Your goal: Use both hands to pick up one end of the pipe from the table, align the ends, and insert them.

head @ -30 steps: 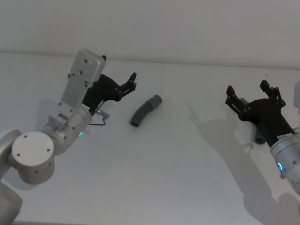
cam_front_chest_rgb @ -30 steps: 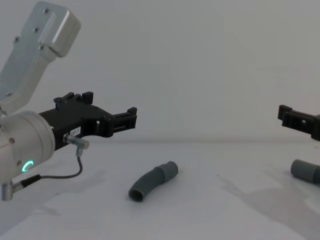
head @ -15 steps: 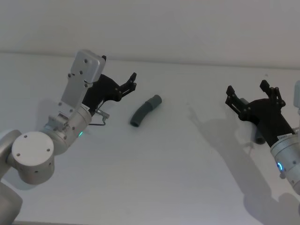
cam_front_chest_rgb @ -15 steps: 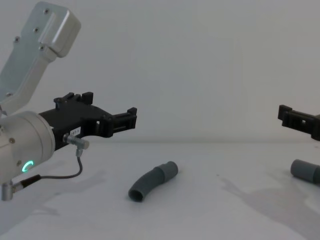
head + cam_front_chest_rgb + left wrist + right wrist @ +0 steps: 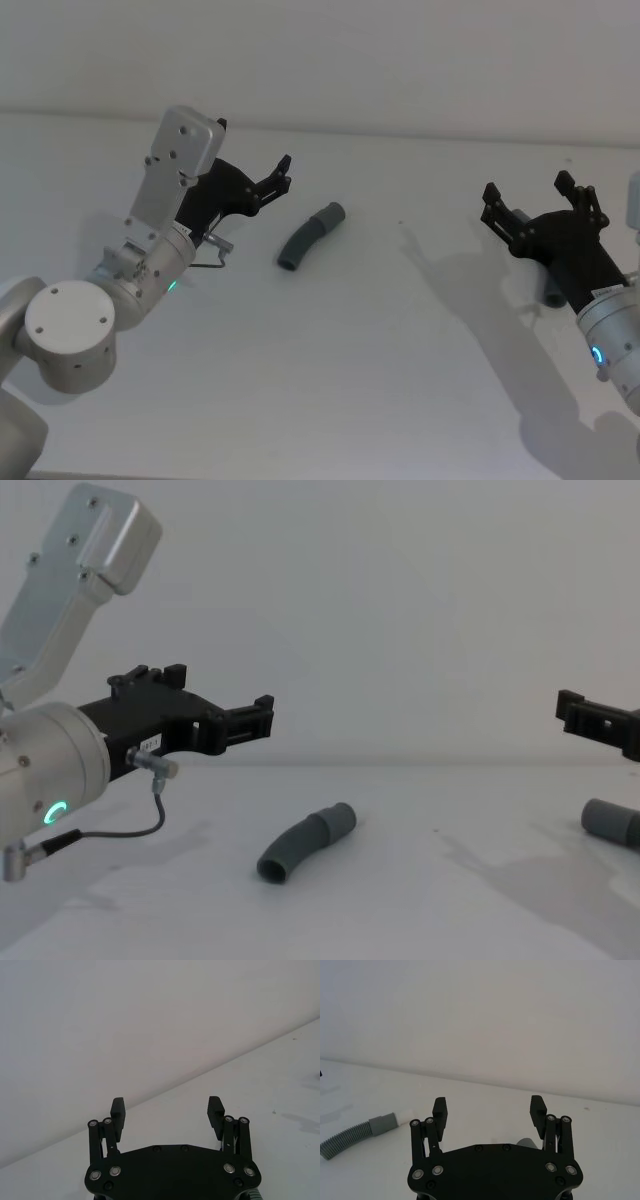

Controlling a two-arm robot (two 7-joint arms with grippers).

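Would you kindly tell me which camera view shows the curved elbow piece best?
The right wrist view: the elbow lies unobstructed there, its ribbed bend, collar and white tip all distinguishable. In the head view the elbow appears from above, in the chest view the elbow from the side, each a grey curve.

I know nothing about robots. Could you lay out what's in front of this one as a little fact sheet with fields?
surface: white table
curved piece: grey elbow, lying on the table mid-scene, nothing touching it
straight piece: grey tube, lying on the robot's right, partly hidden under the right gripper
left gripper: open, raised above the table, left of the elbow
right gripper: open, raised over the tube
pieces joined: no, they lie well apart
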